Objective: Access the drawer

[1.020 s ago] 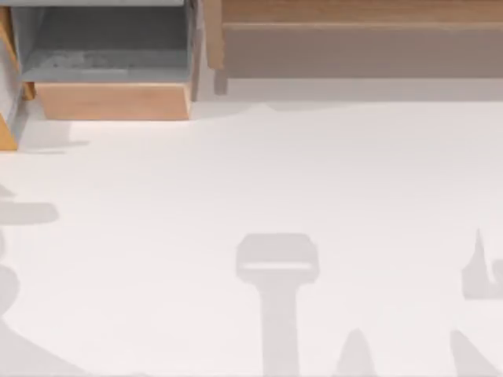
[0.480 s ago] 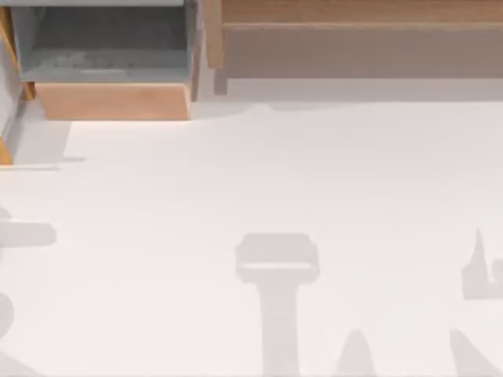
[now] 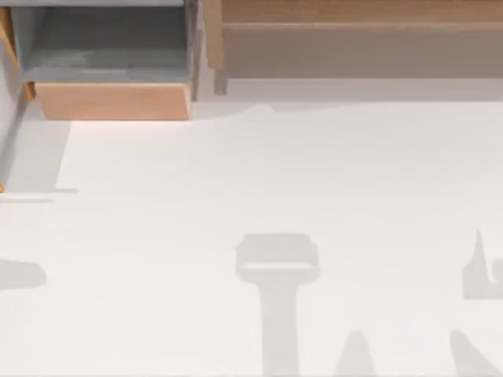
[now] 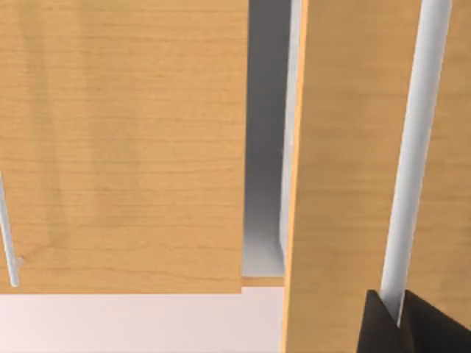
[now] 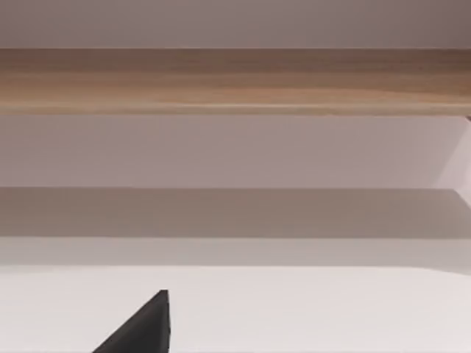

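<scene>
1. Nearest to us in the top view lies the white floor (image 3: 283,181), crossed by grey shadows.
2. Our left gripper (image 4: 401,323) appears in the left wrist view as two dark fingertips (image 4: 375,331) set on either side of a slim pale bar (image 4: 412,162) — a handle running along a wooden door (image 4: 353,147); the tips straddle it, but we cannot tell whether they are pressed onto it.
3. Of our right gripper, a single dark fingertip (image 5: 143,327) shows in the right wrist view, hanging over the floor and facing the long wooden shelf unit (image 5: 235,77); we cannot tell how its fingers stand.
4. Farther off, at the far left, a cabinet compartment stands open — its light-brown base panel nearest us, its grey floor and walls exposed behind it.
5. Just right of the compartment, the shelf unit runs along the far edge.
</scene>
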`<move>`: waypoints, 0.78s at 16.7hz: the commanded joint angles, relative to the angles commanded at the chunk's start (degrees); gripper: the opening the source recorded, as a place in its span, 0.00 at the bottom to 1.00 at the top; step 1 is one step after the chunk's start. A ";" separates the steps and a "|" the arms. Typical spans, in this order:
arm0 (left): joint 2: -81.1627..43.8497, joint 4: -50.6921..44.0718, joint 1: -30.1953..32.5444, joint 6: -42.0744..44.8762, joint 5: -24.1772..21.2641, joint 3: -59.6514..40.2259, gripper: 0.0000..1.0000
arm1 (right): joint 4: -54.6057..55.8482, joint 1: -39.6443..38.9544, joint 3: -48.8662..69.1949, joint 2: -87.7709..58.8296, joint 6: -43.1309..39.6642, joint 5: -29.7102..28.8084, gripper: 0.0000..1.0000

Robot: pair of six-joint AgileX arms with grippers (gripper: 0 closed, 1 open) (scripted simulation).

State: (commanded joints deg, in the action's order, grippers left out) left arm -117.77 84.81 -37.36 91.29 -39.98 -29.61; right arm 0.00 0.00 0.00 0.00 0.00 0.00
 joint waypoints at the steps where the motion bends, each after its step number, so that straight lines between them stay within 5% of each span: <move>1: 0.58 0.85 -0.87 0.03 -0.84 1.17 0.00 | 0.00 0.00 0.00 0.00 0.00 0.00 1.00; 6: 1.15 1.53 -1.55 0.10 -1.44 1.81 0.00 | 0.00 0.00 0.00 0.00 0.00 0.00 1.00; 13: 1.15 1.53 -1.55 0.10 -1.44 1.81 0.53 | 0.00 0.00 0.00 0.00 0.00 0.00 1.00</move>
State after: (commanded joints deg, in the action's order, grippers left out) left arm -116.62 86.34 -38.91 91.39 -41.42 -27.80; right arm 0.00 0.00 0.00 0.00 0.00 0.00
